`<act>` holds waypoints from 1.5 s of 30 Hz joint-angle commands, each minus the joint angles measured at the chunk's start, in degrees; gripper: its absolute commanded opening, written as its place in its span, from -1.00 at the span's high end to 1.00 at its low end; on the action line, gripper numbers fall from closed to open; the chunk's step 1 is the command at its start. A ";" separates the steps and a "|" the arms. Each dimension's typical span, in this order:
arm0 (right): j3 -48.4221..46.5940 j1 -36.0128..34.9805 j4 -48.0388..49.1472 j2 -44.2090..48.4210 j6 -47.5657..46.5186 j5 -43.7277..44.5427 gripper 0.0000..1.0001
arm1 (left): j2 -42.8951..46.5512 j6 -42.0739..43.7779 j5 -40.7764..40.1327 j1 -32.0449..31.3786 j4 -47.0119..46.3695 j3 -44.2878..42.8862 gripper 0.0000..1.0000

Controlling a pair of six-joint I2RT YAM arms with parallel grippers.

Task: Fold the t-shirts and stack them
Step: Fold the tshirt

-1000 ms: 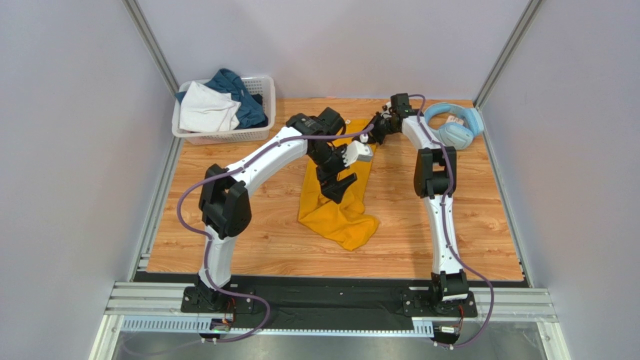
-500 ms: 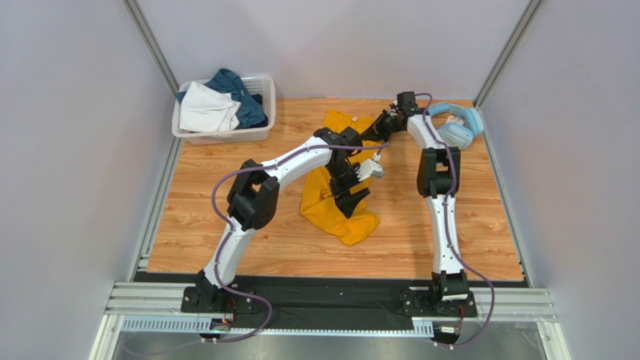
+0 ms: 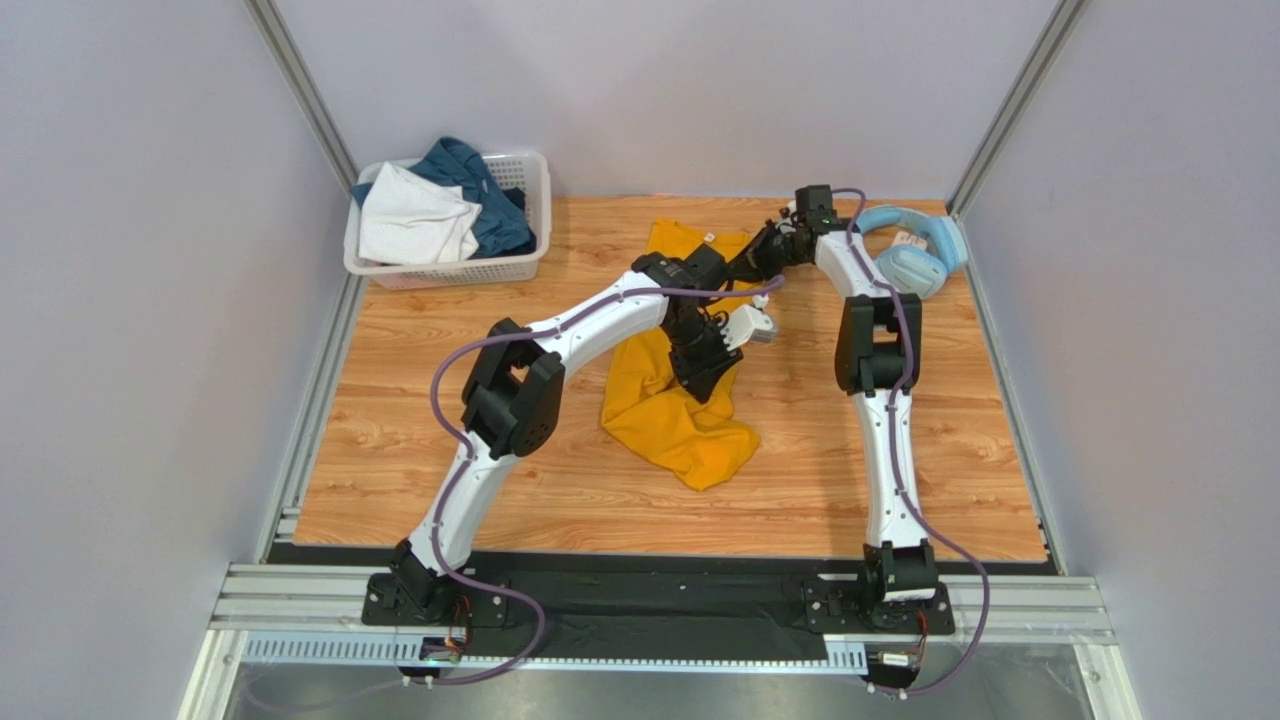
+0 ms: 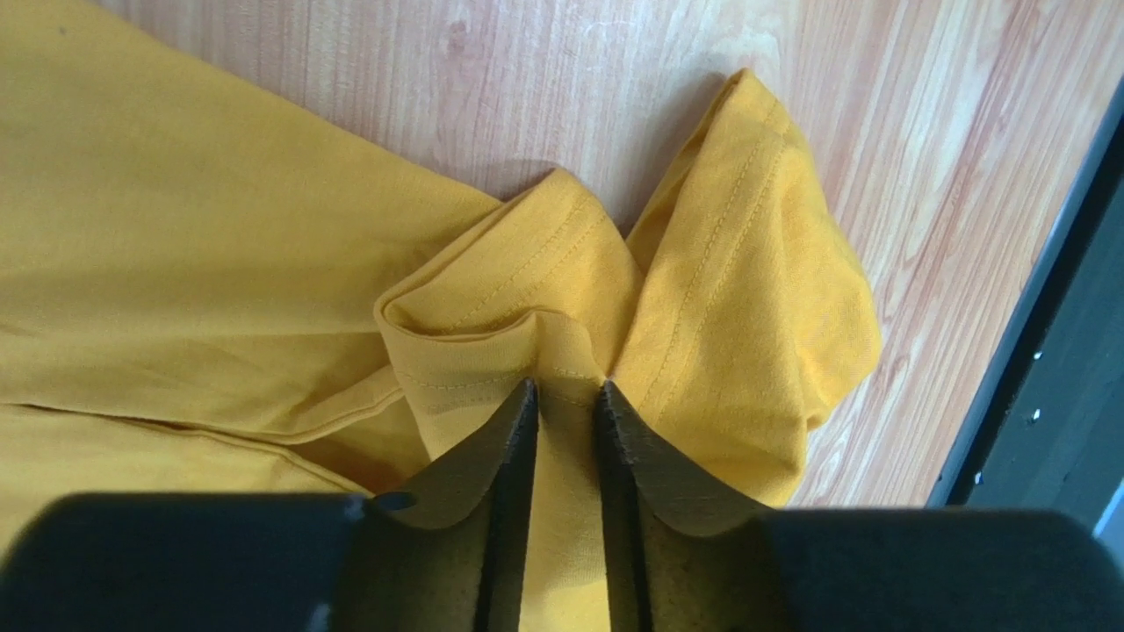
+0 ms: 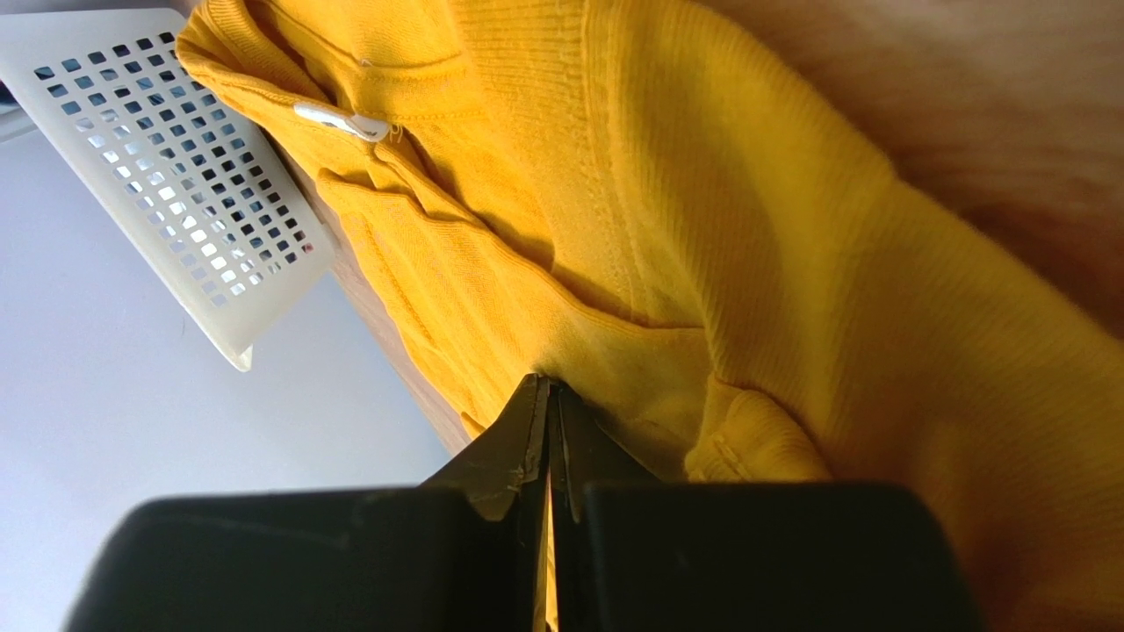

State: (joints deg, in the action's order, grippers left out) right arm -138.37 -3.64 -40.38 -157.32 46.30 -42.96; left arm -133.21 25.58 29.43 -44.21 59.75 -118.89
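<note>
Wooden table (image 3: pixel 436 450): mustard t-shirt (image 3: pixel 676 431) pinched in left hand (image 4: pixel 565 390) and right hand (image 5: pixel 548 386), plain only in wrist views.

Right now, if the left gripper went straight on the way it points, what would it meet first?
The left gripper has a bunched fold of the yellow t-shirt between its fingers; that cloth comes first, probably with the wooden table just beneath.

You see a plain mustard-yellow t-shirt (image 3: pixel 676 420) on a table (image 3: pixel 421 450) of light-brown wood grain. One garment (image 3: pixel 413 222) is white, another dark teal-blue (image 3: pixel 489 195). The basket (image 3: pixel 451 273) is white with a lattice pattern, and the headphones (image 3: pixel 909 248) are light blue.
</note>
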 commanded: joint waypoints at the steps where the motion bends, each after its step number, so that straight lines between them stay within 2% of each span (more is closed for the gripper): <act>1: 1.17 0.39 0.65 -0.27 -0.07 2.79 0.96 | 1.01 0.52 1.86 0.00 1.24 -1.52 0.51; 6: 1.17 0.30 1.09 -0.71 0.63 2.79 0.97 | 3.39 1.57 3.88 0.00 4.85 -1.61 1.00; 11: 1.43 0.74 1.09 -0.62 0.63 2.97 0.98 | 10.58 7.01 10.20 0.00 16.52 -1.08 1.00; 12: 1.52 0.91 1.09 -0.62 0.72 3.06 0.99 | 12.08 11.55 11.43 0.00 19.33 -0.64 1.00; 13: 1.43 1.00 1.09 -0.80 0.63 3.06 0.99 | 14.88 13.68 13.61 0.00 25.79 -0.03 0.97; 15: 1.26 1.27 1.09 -0.71 0.80 3.23 0.99 | 17.79 20.78 14.69 -0.09 32.33 1.11 0.86; 16: 1.17 1.53 1.09 -0.80 0.98 3.23 1.00 | 21.11 21.69 14.34 0.00 36.54 3.73 0.75; 18: 0.99 1.79 1.09 -0.80 1.07 3.41 1.00 | 26.22 23.18 8.75 -0.09 36.49 10.31 0.58; 19: 0.91 2.05 1.18 -0.80 1.24 3.50 1.00 | 30.59 25.81 6.37 -0.09 36.49 16.70 0.50; 23: 0.99 2.58 1.01 -0.80 1.51 3.94 1.00 | 35.38 26.89 -5.59 0.00 36.58 29.66 0.41; 24: 1.17 2.67 0.92 -0.71 1.60 4.20 1.00 | 35.73 26.89 -9.96 0.00 36.58 32.20 0.42; 25: 1.26 2.76 0.57 -0.71 1.51 4.20 1.00 | 36.17 26.89 -11.92 0.00 36.50 37.45 0.50; 28: 1.43 2.67 0.30 -0.27 1.25 4.20 1.00 | 35.57 26.45 -15.72 0.17 34.06 44.69 0.70; 32: 1.78 2.32 -0.05 0.43 0.72 4.29 1.00 | 34.60 16.99 -14.40 2.80 17.89 38.84 0.07; 33: 1.87 2.15 -0.22 0.52 0.46 4.29 1.00 | 33.98 15.82 -13.62 2.72 15.43 34.99 -0.32; 34: 1.78 2.06 -0.66 0.61 0.11 4.55 1.00 | 32.15 14.68 -12.83 2.72 11.66 32.78 -0.98; 36: 1.87 1.97 -0.93 0.87 0.02 4.99 1.00 | 29.25 11.44 -10.46 1.85 9.70 25.69 -0.99; 39: 1.61 2.06 -1.28 0.78 0.01 5.34 1.00 | 24.93 8.79 -8.34 -0.95 5.14 20.73 -1.00; 42: 1.08 2.32 -1.54 0.52 0.10 5.43 1.00 | 27.64 8.08 -9.82 -5.17 -4.59 25.18 -0.99; 45: 0.47 2.58 -1.54 0.08 0.19 5.25 1.00 | 27.22 9.39 -9.92 -7.90 -7.62 28.45 -0.99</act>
State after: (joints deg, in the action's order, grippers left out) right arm -137.69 -1.56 -39.46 -157.18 47.79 -43.11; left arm -106.69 36.16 18.09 -47.77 59.55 -93.97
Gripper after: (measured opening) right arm 0.007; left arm 0.993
